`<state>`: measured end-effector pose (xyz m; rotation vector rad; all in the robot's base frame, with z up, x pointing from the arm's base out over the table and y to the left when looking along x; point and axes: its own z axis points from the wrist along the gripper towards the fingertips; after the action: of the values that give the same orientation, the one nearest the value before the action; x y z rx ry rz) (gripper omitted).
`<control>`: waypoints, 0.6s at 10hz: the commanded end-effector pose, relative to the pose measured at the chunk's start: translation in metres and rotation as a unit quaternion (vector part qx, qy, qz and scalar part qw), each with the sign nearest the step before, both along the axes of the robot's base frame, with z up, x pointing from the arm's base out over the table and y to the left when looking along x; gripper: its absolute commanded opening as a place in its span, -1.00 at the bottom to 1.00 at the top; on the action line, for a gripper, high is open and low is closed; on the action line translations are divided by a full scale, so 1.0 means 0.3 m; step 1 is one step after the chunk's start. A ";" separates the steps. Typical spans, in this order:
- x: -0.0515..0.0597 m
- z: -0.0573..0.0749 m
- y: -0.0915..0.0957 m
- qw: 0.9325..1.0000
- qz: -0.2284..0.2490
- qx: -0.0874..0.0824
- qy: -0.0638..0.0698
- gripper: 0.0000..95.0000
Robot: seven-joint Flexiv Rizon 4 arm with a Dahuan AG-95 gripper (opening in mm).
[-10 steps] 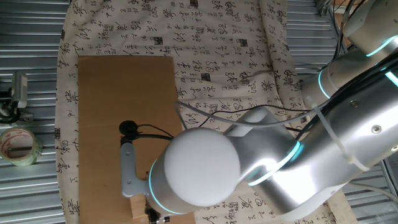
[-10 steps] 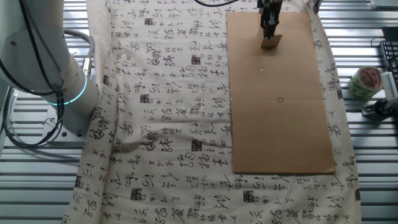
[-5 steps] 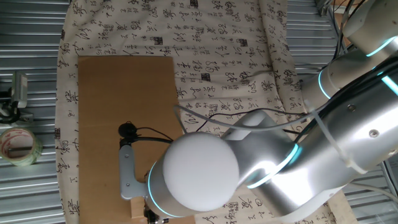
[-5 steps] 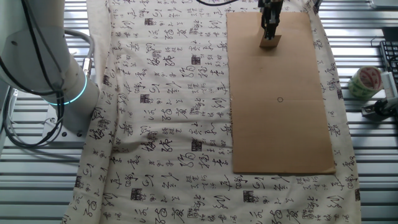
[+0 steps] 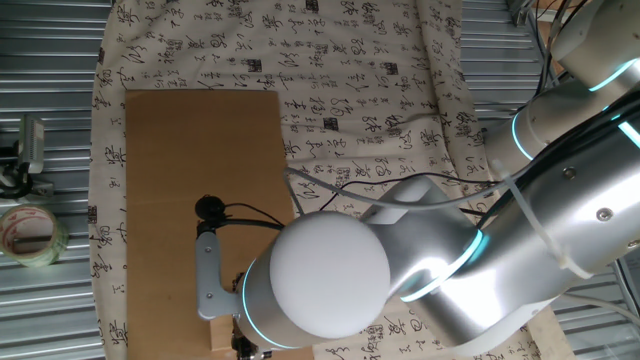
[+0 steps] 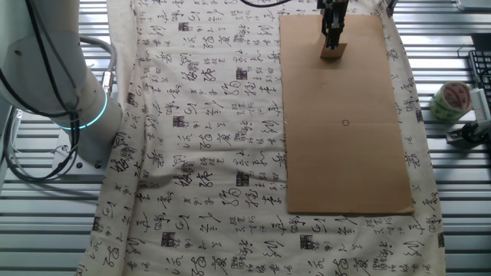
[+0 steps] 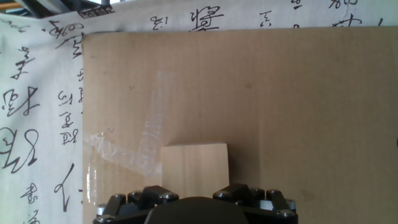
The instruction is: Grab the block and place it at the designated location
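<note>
Filling most of one fixed view, the silver arm and its rounded white joint hide the claw and the block; only the brown cardboard sheet, the printed cloth under it and a tape roll off to the side on the metal tabletop show clearly.

From the other fixed view, the claw stands upright at the far end of the cardboard, its tips down at the block, which rests on the sheet. The designated location, a small pen circle, lies well apart from the block, nearer the sheet's middle.

Along the hand view, the block sits just ahead of the claw's body, beside a strip of clear tape. Whether the fingers are clamped on it, I cannot tell.
</note>
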<state>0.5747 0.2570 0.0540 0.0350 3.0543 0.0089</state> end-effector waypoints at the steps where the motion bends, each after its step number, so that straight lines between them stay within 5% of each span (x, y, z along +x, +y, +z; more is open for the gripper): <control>1: -0.001 0.000 -0.001 1.000 -0.002 0.000 -0.001 0.60; 6: -0.001 0.000 -0.001 1.000 -0.005 0.001 0.000 0.60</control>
<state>0.5743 0.2567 0.0540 0.0500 3.0526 0.0112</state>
